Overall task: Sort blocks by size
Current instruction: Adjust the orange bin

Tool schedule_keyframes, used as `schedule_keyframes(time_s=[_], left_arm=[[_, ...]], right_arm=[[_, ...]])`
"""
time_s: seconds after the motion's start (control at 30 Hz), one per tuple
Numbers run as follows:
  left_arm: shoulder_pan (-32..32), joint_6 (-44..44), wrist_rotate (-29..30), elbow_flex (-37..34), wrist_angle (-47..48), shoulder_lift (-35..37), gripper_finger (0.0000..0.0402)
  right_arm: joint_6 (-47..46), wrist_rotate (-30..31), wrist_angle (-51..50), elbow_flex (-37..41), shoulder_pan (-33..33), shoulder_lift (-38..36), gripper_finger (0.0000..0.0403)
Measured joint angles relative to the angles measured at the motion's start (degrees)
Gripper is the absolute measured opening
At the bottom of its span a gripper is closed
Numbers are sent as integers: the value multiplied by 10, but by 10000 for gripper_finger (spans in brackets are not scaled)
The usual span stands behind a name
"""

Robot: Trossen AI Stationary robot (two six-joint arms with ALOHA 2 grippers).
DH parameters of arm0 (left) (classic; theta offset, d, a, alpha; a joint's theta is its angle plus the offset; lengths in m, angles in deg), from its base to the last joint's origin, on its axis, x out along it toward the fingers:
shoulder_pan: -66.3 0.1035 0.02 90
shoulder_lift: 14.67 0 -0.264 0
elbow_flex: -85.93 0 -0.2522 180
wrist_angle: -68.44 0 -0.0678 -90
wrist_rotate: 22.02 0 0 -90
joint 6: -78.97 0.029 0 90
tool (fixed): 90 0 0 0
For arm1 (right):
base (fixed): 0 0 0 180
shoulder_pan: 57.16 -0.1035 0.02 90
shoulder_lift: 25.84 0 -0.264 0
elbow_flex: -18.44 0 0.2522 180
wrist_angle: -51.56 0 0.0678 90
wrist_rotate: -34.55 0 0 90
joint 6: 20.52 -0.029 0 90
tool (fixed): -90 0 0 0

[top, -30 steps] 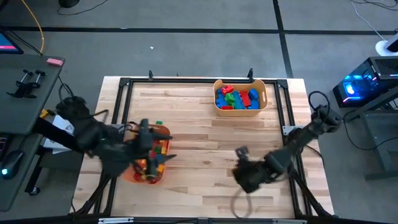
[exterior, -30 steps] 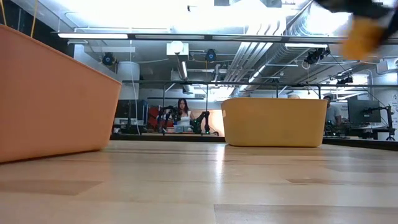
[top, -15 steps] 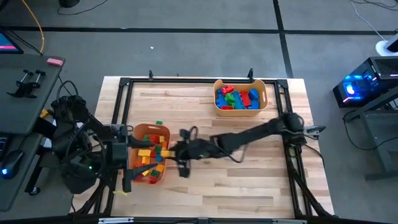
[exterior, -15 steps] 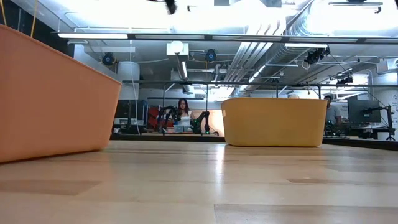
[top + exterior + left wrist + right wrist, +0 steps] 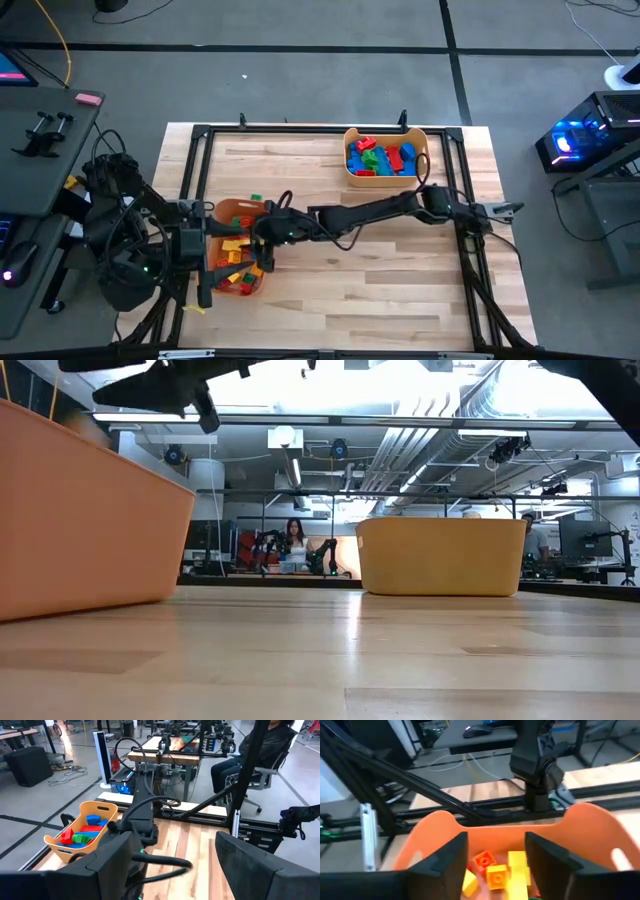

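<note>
Several small blocks in yellow, orange, red and green (image 5: 243,262) lie in the orange bin (image 5: 222,211) at the table's left. Larger red, blue and green blocks (image 5: 380,157) lie in the yellow bin (image 5: 349,170) at the far edge. My right gripper (image 5: 263,233) hangs open over the orange bin's right side. In its wrist view its fingers (image 5: 495,865) stand apart above yellow and orange blocks (image 5: 497,872) and touch none. My left gripper (image 5: 205,265) is open and empty at the orange bin's left side, pointing toward the table's right edge (image 5: 175,870).
The right arm (image 5: 380,210) stretches across the middle of the table from its right edge. A black frame (image 5: 200,135) runs around the tabletop. In the low view the orange bin (image 5: 80,520) stands near at the left and the yellow bin (image 5: 440,555) farther back. People sit at desks beyond the table.
My right gripper has swung from the table's near right toward the left edge and now hangs over the orange bin. My left gripper has drawn back from above the orange bin toward the table's left edge and has kept still since.
</note>
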Motion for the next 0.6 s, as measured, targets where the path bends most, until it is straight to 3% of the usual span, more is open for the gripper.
schedule_keyframes(time_s=[0.2,0.33,0.47,0.6], left_arm=[[0,19,0,0,0,3,271],[-2,19,-1,0,9,15,271],[-15,-13,0,0,62,36,270],[-19,-157,-1,0,211,40,263]], right_arm=[[-24,-23,-42,-2,12,-4,244],[10,-22,-146,-1,20,-32,251],[72,-20,-278,-2,27,-63,217],[120,-21,-419,-1,34,-86,137]])
